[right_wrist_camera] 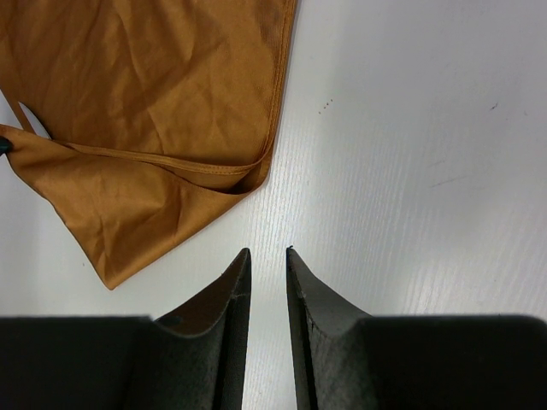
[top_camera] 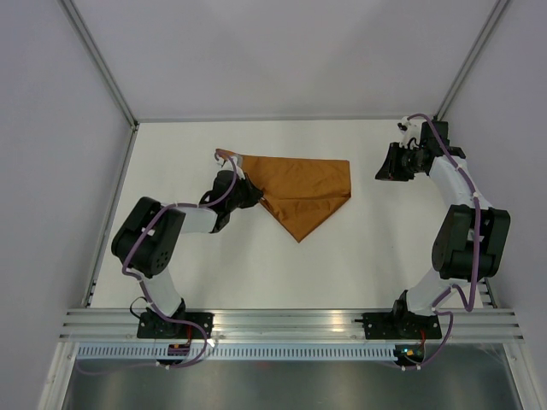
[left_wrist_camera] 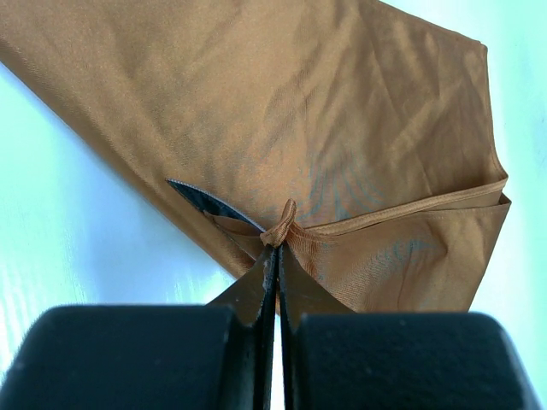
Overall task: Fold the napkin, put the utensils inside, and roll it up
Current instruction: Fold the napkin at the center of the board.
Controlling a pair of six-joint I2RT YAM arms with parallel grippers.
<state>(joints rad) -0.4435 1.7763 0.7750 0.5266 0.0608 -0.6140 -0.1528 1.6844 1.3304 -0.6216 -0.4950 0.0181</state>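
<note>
Top cam: folded napkin (top_camera: pixel 303 192) lies mid counter (top_camera: pixel 214 265), left fingers (top_camera: pixel 249 193) at its left edge, right fingers (top_camera: pixel 386 171) well apart on the right; left wrist cam: left fingers (left_wrist_camera: pixel 268 265) pressed together, pinching the napkin (left_wrist_camera: pixel 282 111) hem; right wrist cam: right fingers (right_wrist_camera: pixel 241 272) a bit spread & empty, near the napkin (right_wrist_camera: pixel 145 94) corner.

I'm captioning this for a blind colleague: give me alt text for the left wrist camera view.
The left gripper, jaws shut, pinches a bunched hem of the orange-brown napkin. The napkin lies folded over itself, wrinkled, on the white table.
</note>
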